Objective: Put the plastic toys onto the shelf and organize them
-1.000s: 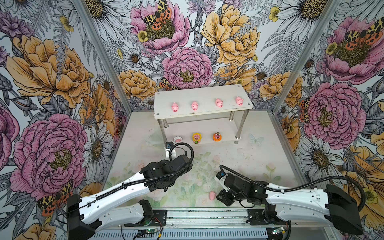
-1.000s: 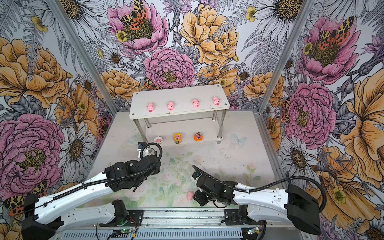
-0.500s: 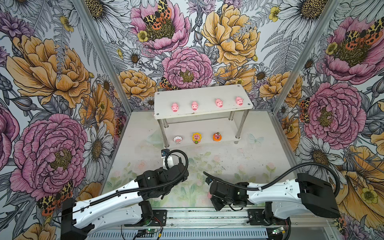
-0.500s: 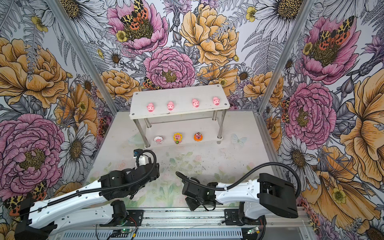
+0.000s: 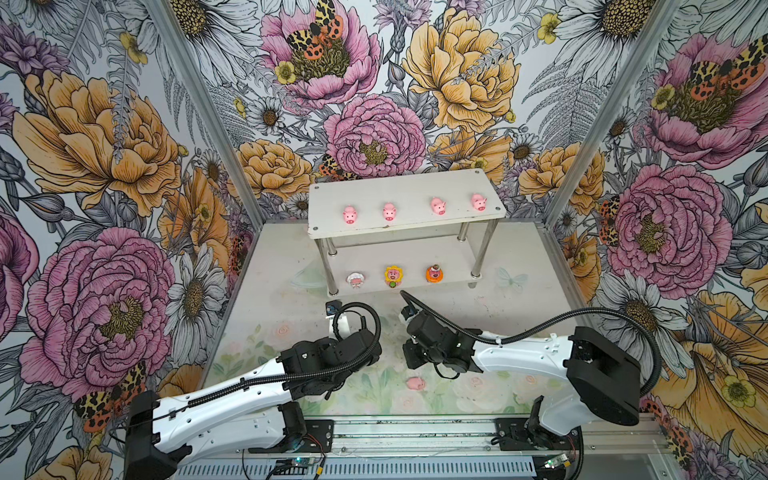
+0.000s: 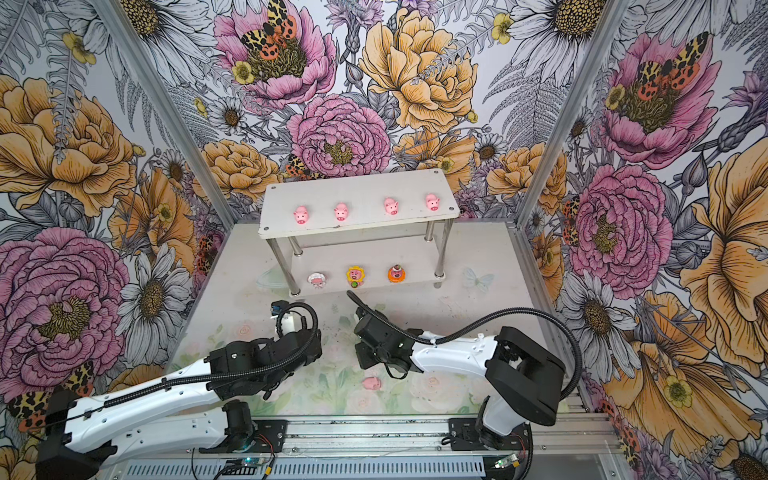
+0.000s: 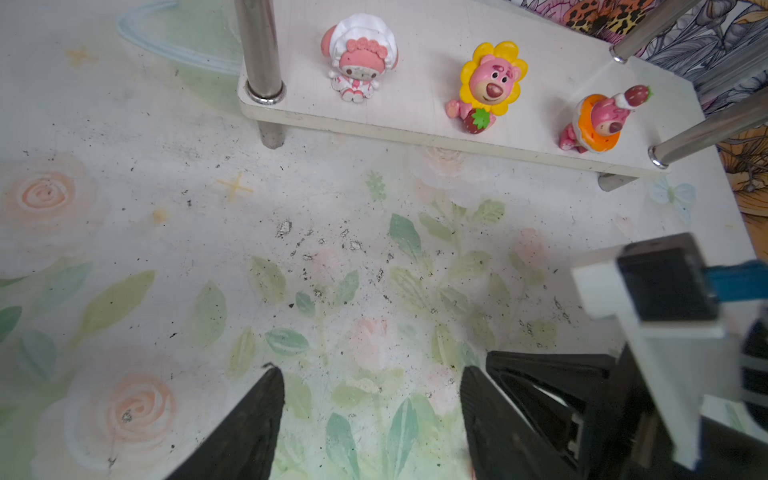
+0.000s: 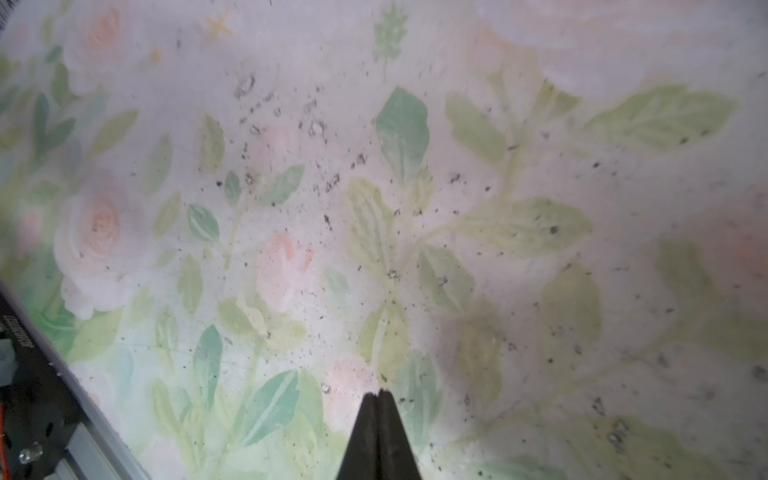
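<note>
Step in hand: pickup of the last toy. The shelf (image 5: 399,185) carries 4 pink pigs (image 5: 349,215) in a row on its top tier. The hooded figure (image 7: 359,58), sunflower figure (image 7: 490,83) and orange figure (image 7: 594,120) stand on its lower tier. Pig 5 (image 5: 415,383) lies on the table (image 5: 519,299), near my right wrist and outside the right wrist view. My right gripper (image 8: 378,392) is clenched, fingertips touching, with nothing between them. My left gripper (image 7: 368,374) is spread and empty above the table, short of the shelf. As I judge it, the next move calls for opening the right jaws, centring them over pig 5, then closing and lifting it to a bare spot in the top row.
</note>
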`<state>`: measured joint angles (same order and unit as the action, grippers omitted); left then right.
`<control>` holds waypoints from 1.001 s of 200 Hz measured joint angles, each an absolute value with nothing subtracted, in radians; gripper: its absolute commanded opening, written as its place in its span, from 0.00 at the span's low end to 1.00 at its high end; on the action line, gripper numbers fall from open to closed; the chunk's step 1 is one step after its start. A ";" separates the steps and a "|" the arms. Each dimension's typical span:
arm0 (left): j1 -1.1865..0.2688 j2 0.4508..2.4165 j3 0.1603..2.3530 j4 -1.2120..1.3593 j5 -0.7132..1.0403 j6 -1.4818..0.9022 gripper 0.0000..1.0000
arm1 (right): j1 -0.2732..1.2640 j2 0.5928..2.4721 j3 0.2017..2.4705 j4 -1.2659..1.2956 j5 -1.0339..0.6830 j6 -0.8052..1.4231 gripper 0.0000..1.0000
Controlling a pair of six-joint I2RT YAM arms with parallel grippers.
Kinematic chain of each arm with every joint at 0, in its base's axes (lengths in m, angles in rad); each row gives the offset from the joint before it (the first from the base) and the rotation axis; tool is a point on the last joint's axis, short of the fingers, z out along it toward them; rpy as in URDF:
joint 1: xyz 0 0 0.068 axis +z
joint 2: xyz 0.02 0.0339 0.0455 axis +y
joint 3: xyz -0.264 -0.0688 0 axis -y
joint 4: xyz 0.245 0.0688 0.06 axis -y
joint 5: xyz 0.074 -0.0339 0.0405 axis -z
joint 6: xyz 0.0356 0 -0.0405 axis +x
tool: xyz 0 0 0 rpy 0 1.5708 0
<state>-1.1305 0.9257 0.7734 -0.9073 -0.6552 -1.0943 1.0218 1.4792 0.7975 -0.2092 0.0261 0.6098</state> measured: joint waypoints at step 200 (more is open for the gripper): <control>-1.176 0.980 0.715 -0.863 -0.619 -1.166 0.73 | 1.239 1.528 0.578 0.022 -0.144 0.650 0.01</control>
<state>-1.1763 0.9798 0.7147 -0.8631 -0.6186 -1.1660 1.2388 1.5280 0.5777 0.0223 -0.1444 0.6502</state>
